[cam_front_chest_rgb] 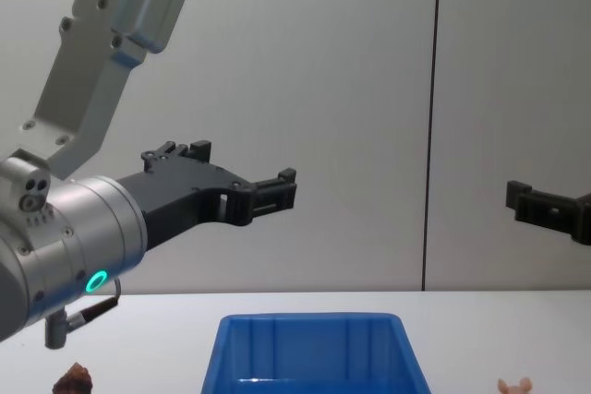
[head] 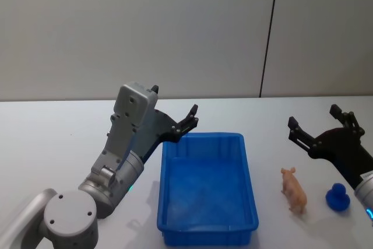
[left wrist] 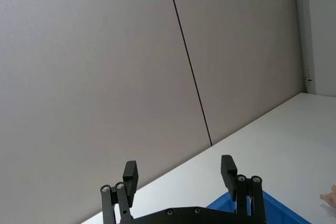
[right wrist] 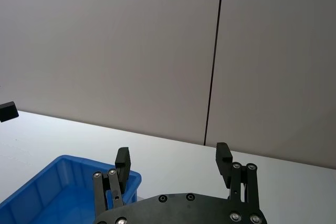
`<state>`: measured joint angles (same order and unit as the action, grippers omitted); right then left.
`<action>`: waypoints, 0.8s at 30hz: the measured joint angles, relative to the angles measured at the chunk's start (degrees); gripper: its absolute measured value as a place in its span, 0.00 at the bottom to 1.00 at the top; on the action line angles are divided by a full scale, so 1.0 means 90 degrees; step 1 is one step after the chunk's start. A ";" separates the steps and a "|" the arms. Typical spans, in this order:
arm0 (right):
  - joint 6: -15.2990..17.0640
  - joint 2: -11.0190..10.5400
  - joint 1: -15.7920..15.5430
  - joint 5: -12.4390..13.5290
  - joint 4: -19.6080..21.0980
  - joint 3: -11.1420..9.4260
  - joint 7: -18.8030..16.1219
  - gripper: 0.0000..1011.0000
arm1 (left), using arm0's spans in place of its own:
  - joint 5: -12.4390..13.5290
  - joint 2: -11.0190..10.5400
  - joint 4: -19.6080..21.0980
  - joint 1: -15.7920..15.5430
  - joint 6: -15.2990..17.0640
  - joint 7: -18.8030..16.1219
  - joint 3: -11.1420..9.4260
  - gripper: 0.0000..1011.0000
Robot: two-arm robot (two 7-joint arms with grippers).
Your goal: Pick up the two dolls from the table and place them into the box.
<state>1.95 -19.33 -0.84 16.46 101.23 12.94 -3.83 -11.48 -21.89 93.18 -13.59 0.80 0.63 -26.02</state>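
box (head: 207,237) bright blue, plain; surface (head: 58,144) plain white; pink doll (head: 294,189) pale peachy pink; brown doll (cam_front_chest_rgb: 73,380) dark brown; blue figure (head: 337,197) solid blue, deeper than the box; left pincer (head: 173,101) and right pincer (head: 312,115) both matte black; left arm housing (head: 134,109) silver-grey with a teal-green lit ring (cam_front_chest_rgb: 96,280); wall (head: 145,27) flat grey-beige, one thin dark vertical seam (head: 269,33)

Your head camera looks down on the table (head: 46,126) and box (head: 204,139). Your chest camera sits low, facing the wall (cam_front_chest_rgb: 351,89) across the box's rim. The wrist cameras peer past the left gripper (left wrist: 178,162) and right gripper (right wrist: 172,149) at that wall, each catching a box corner.
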 joint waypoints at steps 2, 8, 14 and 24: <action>0.0000 0.0000 0.0000 0.0000 0.0000 0.0000 0.0000 0.99 | 0.0000 0.0000 0.0000 0.0000 0.0000 0.0000 0.0000 0.99; 0.0000 0.0000 0.0000 0.0000 0.0000 0.0000 0.0000 0.99 | 0.0000 0.0000 0.0000 0.0000 0.0000 0.0000 0.0000 0.99; 0.0000 0.0000 0.0000 0.0000 0.0000 0.0000 0.0000 0.99 | 0.0000 0.0000 0.0000 0.0000 0.0000 0.0000 0.0000 0.99; -0.0038 -0.0066 -0.0002 0.0010 -0.0082 -0.0063 -0.0052 0.99 | 0.0000 0.0000 0.0000 0.0000 0.0000 0.0000 0.0000 0.99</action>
<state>1.61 -19.93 -0.86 16.56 100.49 12.37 -4.29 -11.48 -21.90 93.17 -13.59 0.80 0.62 -26.02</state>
